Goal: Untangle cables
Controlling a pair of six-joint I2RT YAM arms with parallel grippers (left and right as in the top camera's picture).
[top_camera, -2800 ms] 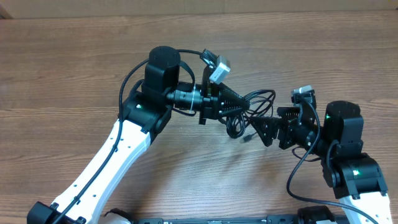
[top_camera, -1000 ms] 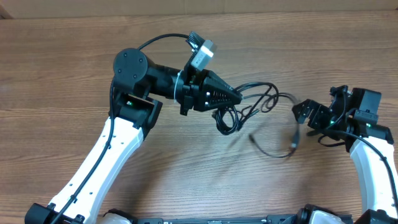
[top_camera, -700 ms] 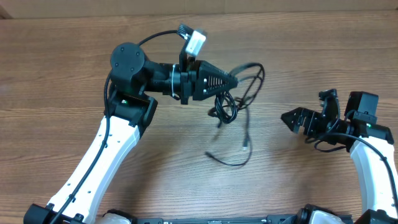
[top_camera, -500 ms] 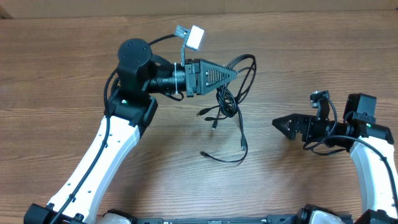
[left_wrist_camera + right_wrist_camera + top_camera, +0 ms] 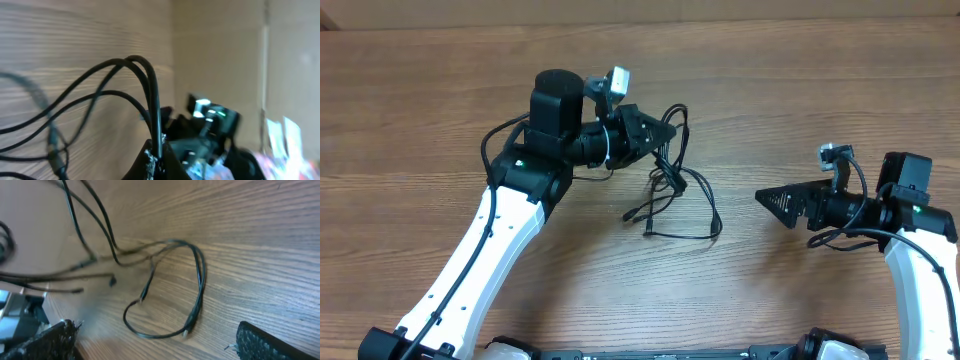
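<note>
My left gripper pinches the cables, which trail toward five o'clock. My right gripper is wide open, with them at nine o'clock.

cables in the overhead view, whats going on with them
The left gripper is shut on the thin black cables and holds the bundle up by one loop. The loose strands and plug ends trail down onto the wooden table. The right gripper is open, points at them from the side and touches nothing.
</note>
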